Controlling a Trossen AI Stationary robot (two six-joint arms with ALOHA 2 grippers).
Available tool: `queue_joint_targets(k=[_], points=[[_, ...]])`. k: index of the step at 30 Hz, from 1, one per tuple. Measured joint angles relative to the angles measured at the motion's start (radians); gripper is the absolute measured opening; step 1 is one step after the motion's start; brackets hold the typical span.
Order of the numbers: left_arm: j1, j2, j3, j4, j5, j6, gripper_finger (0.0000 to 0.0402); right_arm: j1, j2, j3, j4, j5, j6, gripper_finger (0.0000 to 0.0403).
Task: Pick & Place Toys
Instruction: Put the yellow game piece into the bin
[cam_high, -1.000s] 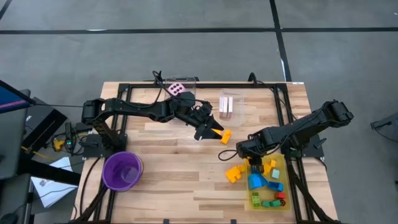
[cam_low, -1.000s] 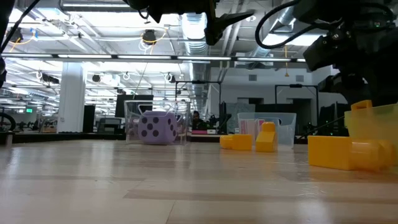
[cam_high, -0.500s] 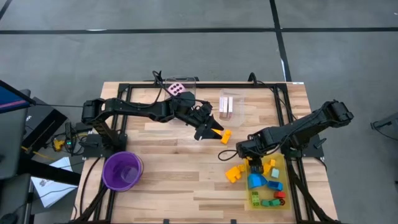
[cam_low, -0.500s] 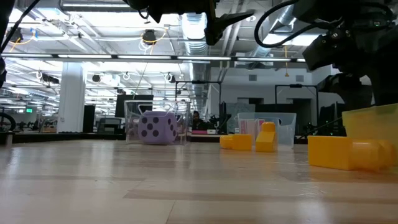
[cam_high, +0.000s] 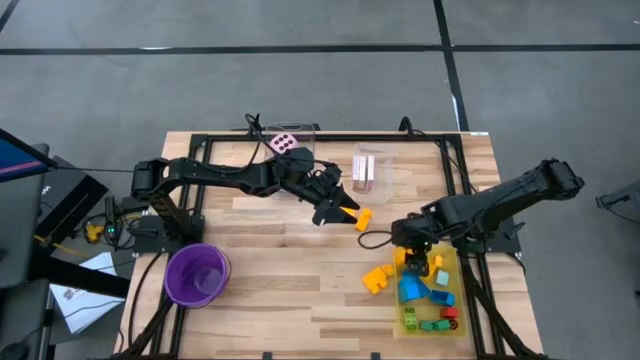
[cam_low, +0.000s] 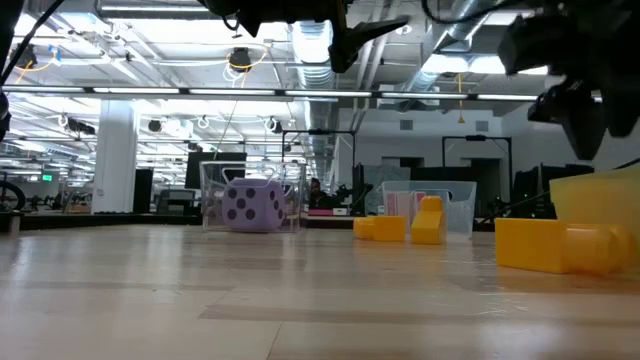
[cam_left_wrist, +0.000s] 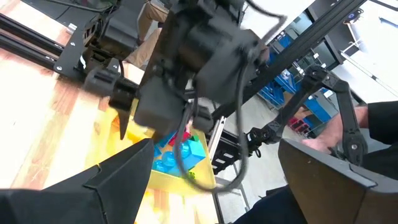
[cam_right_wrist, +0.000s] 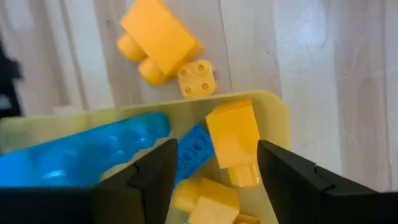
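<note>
Yellow block (cam_right_wrist: 232, 142) lies in the tray (cam_right_wrist: 281, 118) corner, right under my right gripper (cam_high: 413, 250), fingers (cam_right_wrist: 149, 180) spread and empty. Left gripper (cam_high: 340, 212) hovers apart over an orange block (cam_high: 363, 219). Tray's far pieces are cut off.

yellow blocks (cam_right_wrist: 160, 42), blue block (cam_right_wrist: 192, 153) (yellow tray (cam_right_wrist: 277, 112)), purple cup (cam_high: 197, 273)

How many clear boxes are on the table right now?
2. One clear box at the table's far edge holds a dotted die; the second clear box, to its right, holds pink-white cards.
</note>
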Motion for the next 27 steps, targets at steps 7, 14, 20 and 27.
queue_joint_targets(k=[7, 14, 20, 27], points=[[-0.001, 0.0, 0.0, 0.0, 0.0, 0.0, 0.0342, -0.001, -0.093, 0.0, -0.046, 0.142, 0.141, 0.0192], [-0.008, 0.0, 0.0, 0.0, 0.0, 0.0, 0.0342, -0.056, -0.05, 0.0, -0.102, 0.217, 0.186, 0.008], [-0.008, 0.0, 0.0, 0.001, 0.0, 0.0, 0.0342, -0.097, 0.055, 0.0, -0.078, 0.218, 0.153, 0.0013], [-0.017, 0.0, 0.0, 0.001, 0.0, -0.015, 0.0342, -0.096, 0.155, -0.001, -0.049, 0.187, 0.106, 0.0004]])
